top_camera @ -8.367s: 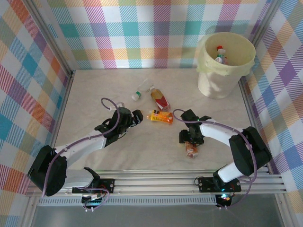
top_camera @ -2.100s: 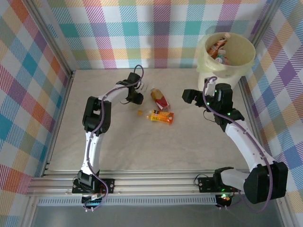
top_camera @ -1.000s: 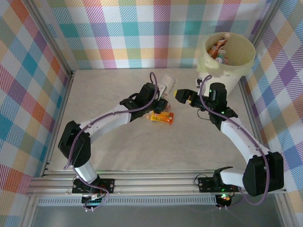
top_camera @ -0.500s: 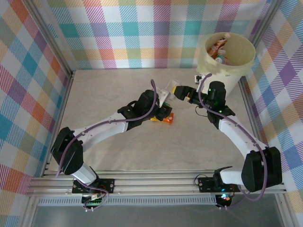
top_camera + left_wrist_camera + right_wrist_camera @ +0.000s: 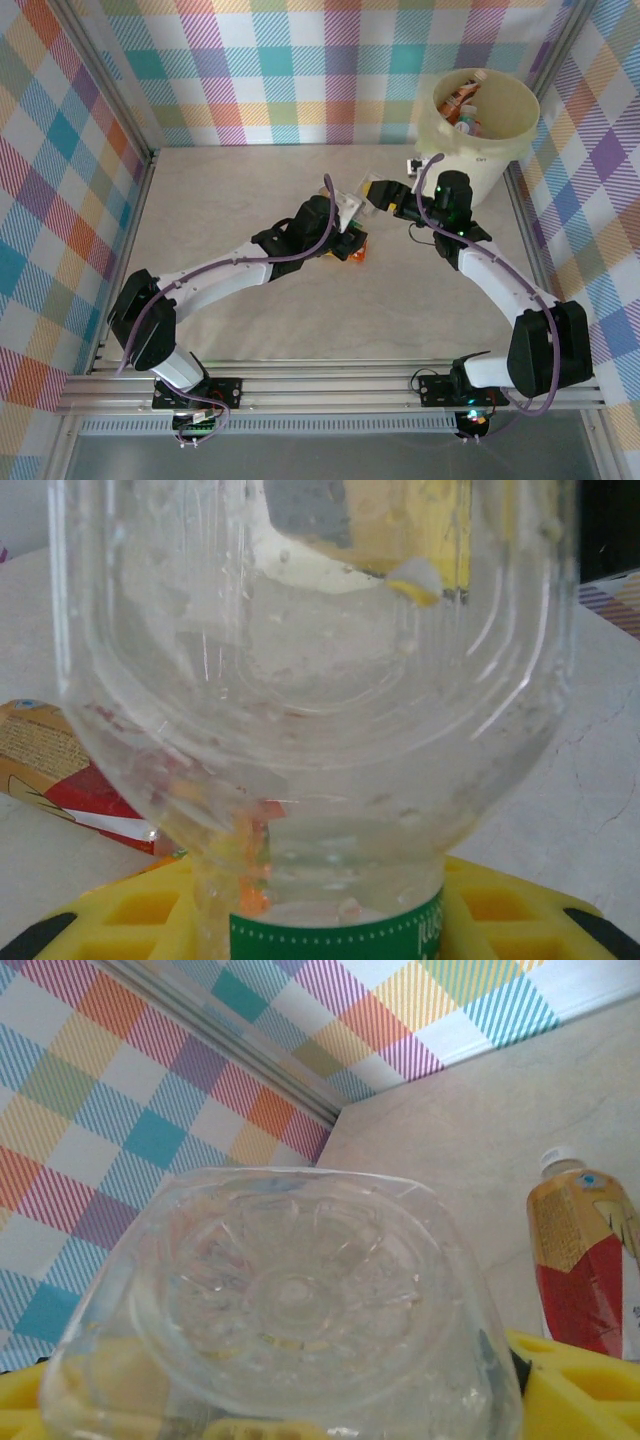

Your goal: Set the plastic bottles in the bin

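The left gripper point(image 5: 343, 225) is clamping a clear bottle point(image 5: 310, 730) at its green label, yellow fingers point(image 5: 130, 925) pressing in on either side. The right gripper point(image 5: 380, 192) is reaching around the same bottle's base; whether its jaws are squeezing cannot be told. The bottle is hanging between the two above the worktop point(image 5: 230, 200), nearer its far edge. Beneath, an orange-labelled bottle point(image 5: 354, 250) and a red-labelled bottle point(image 5: 582, 1260) are lying on the surface. The bin point(image 5: 500, 165) is standing in the far right corner, holding several bottles point(image 5: 462, 100)
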`<action>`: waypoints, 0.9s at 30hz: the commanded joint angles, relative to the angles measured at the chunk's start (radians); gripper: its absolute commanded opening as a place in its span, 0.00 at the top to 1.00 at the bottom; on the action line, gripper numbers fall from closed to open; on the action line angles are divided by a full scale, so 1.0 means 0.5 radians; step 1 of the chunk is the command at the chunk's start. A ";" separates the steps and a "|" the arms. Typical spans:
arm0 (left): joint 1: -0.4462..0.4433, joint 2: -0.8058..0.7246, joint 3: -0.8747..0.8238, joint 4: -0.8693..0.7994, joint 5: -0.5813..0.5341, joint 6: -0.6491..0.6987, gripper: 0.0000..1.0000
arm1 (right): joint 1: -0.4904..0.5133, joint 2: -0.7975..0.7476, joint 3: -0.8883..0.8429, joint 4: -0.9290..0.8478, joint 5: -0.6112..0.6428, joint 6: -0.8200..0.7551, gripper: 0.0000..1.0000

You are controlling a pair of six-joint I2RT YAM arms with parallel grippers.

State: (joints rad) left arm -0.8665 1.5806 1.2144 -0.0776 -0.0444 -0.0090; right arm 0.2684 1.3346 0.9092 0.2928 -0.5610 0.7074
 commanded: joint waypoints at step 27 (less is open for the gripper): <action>-0.059 -0.247 -0.077 0.115 0.012 -0.007 0.14 | -0.006 -0.131 0.231 -0.437 0.461 -0.216 0.64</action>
State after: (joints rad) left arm -0.8833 1.5299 1.2072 -0.0677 -0.0441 -0.0120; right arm 0.2680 1.2705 0.9592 0.1150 -0.3996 0.6479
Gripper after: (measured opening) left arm 0.849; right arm 0.548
